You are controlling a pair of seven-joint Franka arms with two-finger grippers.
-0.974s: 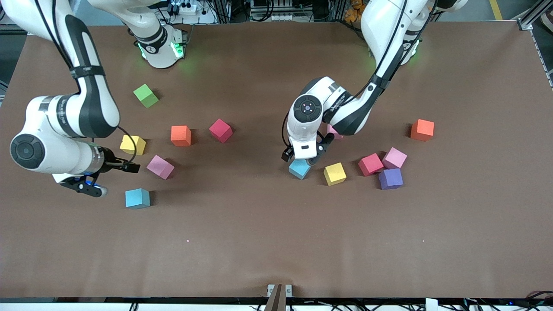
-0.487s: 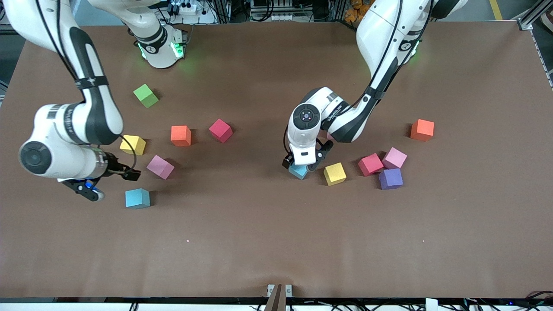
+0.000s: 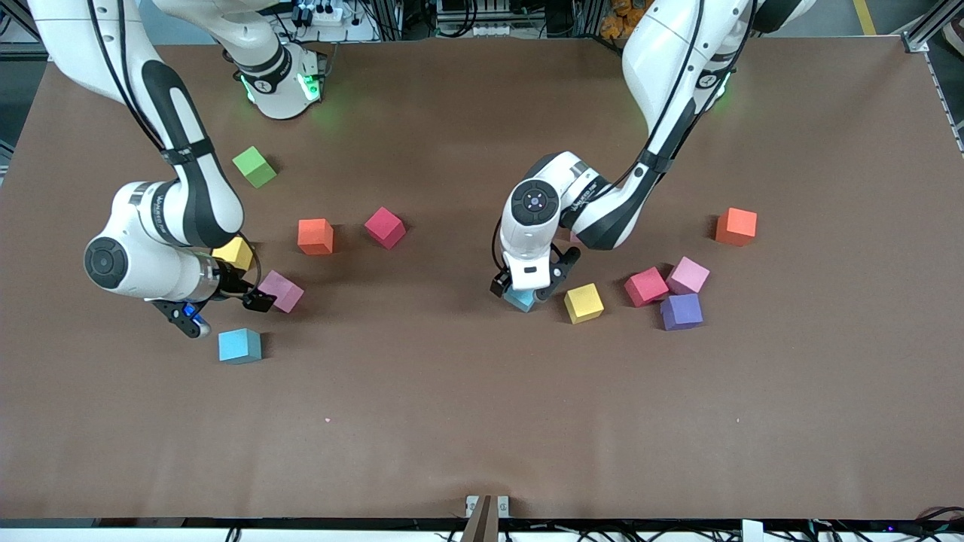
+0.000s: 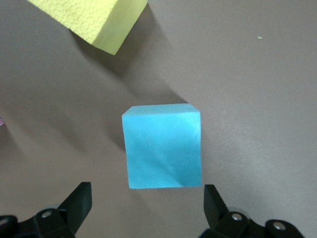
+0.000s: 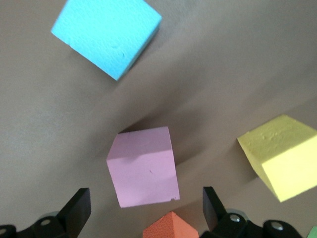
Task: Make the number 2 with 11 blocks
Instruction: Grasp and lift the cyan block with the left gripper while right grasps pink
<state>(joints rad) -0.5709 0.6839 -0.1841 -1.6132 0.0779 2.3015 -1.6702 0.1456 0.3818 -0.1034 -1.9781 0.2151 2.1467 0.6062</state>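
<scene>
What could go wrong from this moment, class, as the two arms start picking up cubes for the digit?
1. The left gripper is open, above a blue cube that sits square to its fingers; coming down may nudge it or the yellow cube beside it.
2. The right gripper is open above a pink cube, with a yellow cube and an orange cube close by; a finger could clip one on the way down.

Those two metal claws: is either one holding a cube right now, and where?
Neither. The left gripper has open jaws above the blue foam cube; the right gripper hangs open over the pink foam cube.
</scene>
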